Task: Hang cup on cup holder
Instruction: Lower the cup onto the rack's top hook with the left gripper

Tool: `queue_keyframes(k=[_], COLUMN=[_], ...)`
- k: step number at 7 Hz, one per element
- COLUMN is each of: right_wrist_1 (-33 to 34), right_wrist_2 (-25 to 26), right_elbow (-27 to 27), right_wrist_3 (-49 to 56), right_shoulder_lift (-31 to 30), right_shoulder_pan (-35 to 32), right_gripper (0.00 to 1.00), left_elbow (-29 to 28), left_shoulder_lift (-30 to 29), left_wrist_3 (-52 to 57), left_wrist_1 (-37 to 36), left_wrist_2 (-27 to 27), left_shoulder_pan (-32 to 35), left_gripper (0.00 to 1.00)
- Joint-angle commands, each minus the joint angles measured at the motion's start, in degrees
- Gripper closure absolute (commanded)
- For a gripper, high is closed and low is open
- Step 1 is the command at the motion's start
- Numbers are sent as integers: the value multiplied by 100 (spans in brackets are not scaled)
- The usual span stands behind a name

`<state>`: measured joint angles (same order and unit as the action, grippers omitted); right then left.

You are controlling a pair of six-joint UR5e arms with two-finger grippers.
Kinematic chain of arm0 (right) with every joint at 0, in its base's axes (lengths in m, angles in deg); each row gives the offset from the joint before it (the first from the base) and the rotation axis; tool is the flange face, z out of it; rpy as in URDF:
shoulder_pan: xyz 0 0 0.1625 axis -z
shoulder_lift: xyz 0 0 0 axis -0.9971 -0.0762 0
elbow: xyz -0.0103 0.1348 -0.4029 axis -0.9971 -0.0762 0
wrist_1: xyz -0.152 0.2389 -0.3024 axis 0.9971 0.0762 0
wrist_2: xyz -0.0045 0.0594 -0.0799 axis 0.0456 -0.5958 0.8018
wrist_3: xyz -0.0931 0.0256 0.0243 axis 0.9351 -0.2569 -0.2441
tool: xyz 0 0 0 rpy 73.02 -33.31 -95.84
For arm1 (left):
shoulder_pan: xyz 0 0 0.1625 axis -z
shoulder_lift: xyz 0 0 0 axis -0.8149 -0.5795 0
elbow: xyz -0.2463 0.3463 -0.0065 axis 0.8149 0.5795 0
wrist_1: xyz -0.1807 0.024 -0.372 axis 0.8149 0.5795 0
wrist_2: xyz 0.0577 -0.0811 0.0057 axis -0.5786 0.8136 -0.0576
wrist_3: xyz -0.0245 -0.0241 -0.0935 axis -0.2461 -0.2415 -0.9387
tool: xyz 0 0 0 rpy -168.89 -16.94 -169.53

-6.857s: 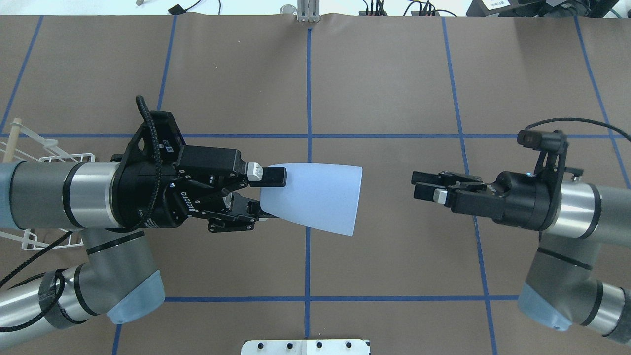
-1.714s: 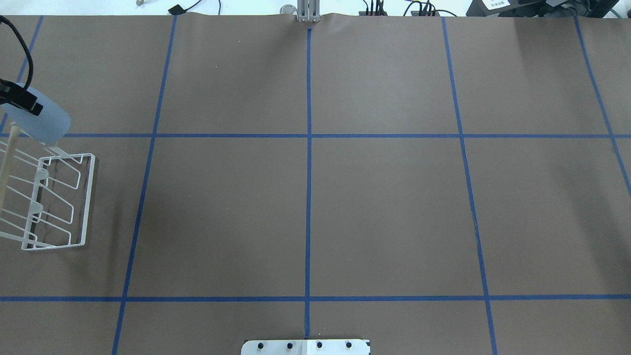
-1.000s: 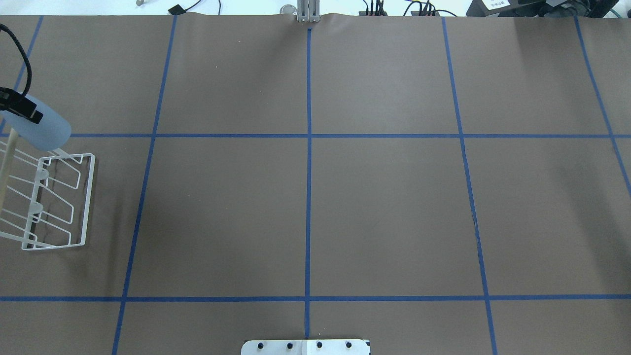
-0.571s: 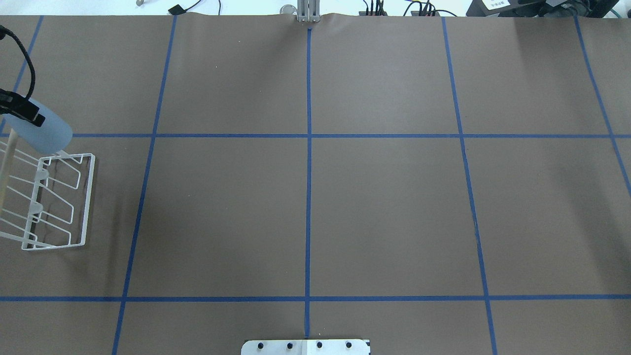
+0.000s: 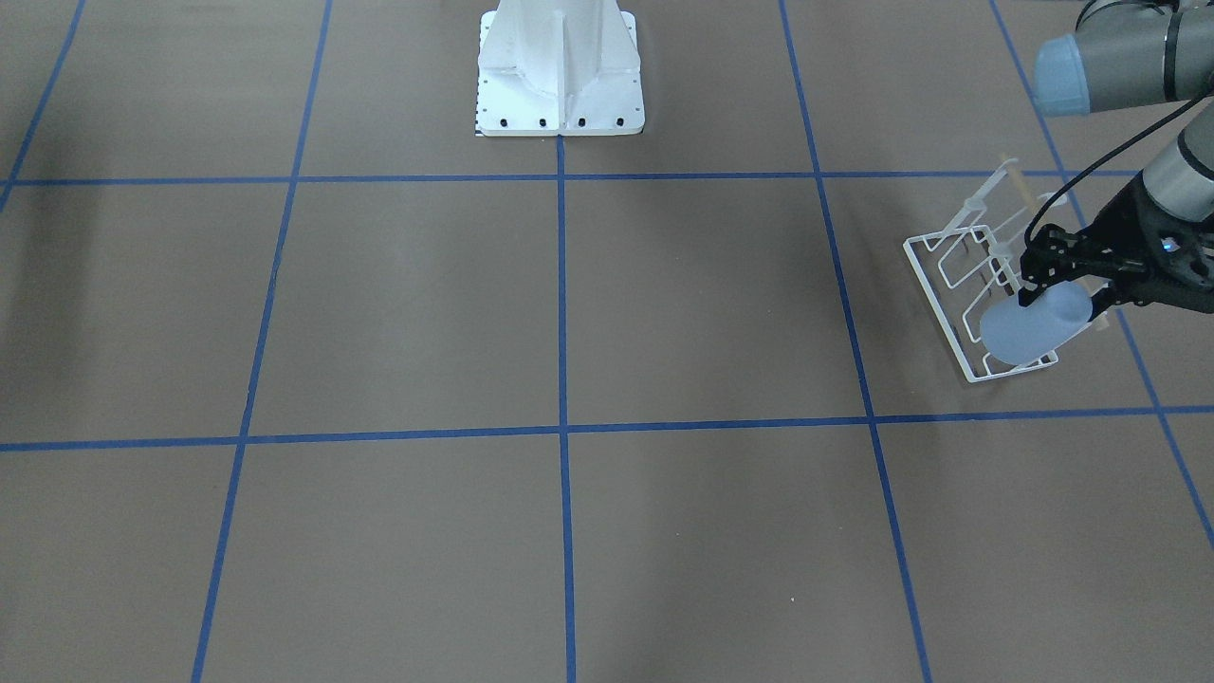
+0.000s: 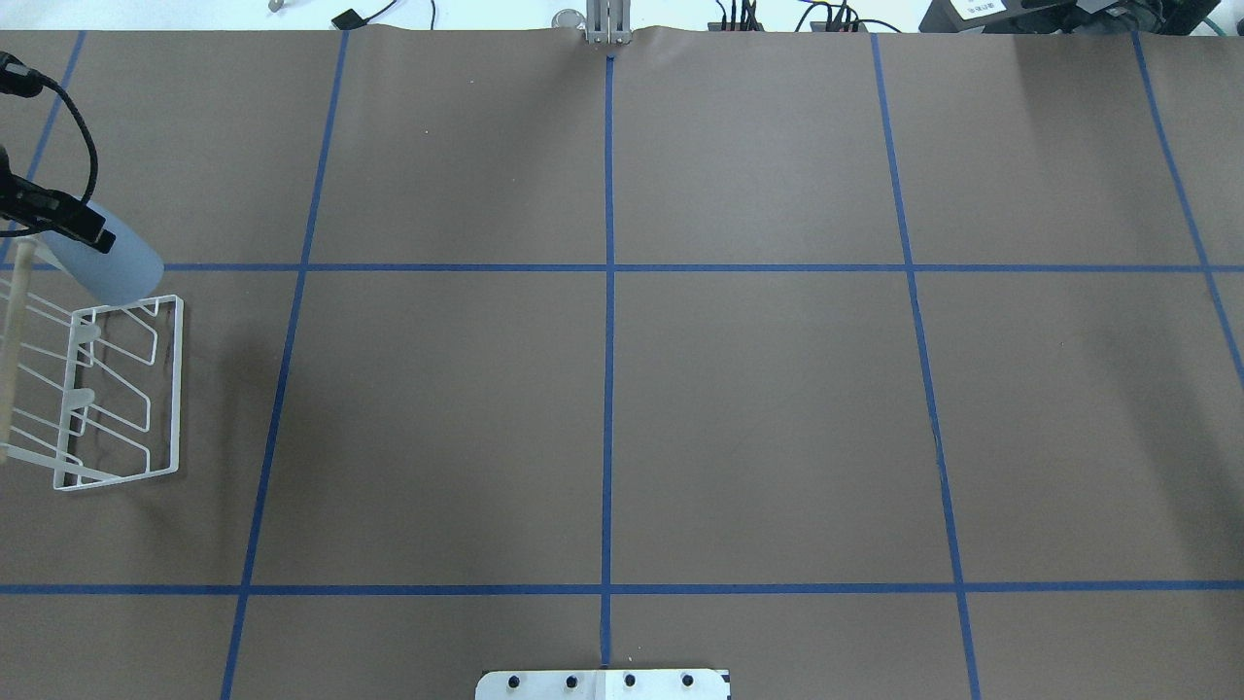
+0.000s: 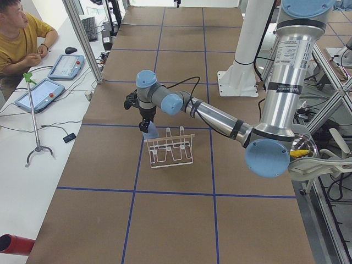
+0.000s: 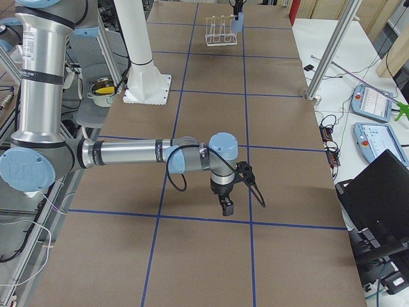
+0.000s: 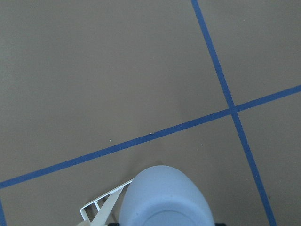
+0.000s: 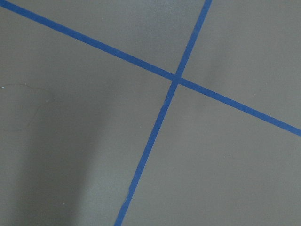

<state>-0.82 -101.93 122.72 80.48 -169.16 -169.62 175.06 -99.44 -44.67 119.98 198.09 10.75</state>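
The pale blue cup is held by its narrow end in my left gripper, which is shut on it. The cup is tilted, with its wide mouth down over the far end of the white wire cup holder. In the overhead view the cup lies over the far corner of the holder, beside the wooden dowel. The left wrist view shows the cup and a rack corner. My right gripper hangs low over bare table; I cannot tell whether it is open or shut.
The white robot pedestal stands at the table's near edge. Blue tape lines grid the brown table. An operator sits by tablets on a side table beyond the far edge.
The left gripper has carried the cup from the table's middle to the rack. In the last second the cup shifted a little right and the rack turned slightly. The right arm has left the overhead view.
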Motion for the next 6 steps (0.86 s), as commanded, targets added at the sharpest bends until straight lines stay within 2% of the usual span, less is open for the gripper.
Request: queue_keyframes(k=[1, 2, 3, 4, 5, 6], right_wrist_1=[-1, -1, -1, -1, -1, -1], right_wrist_2=[0, 0, 0, 0, 0, 0], right_elbow=[-3, -3, -3, -3, 6, 6], right_wrist_3=[-15, -15, -15, -15, -15, -15], right_shoulder_lift=[6, 6, 6, 6, 6, 6], right_shoulder_pan=[14, 14, 14, 14, 14, 14], right_gripper=[0, 0, 0, 0, 0, 0], left_elbow=[-140, -184, -315, -369, -360, -360], left_shoulder_lift=[4, 4, 4, 4, 4, 4], left_wrist_3=[-353, -353, -336, -336, -309, -327], left_wrist_1=[313, 322, 436, 550, 560, 734], left_wrist_2=[-38, -125, -186, -187, -196, -196], left_shoulder_pan=[-197, -197, -240, -249, -249, -249], left_gripper=[100, 100, 93, 69, 17, 2])
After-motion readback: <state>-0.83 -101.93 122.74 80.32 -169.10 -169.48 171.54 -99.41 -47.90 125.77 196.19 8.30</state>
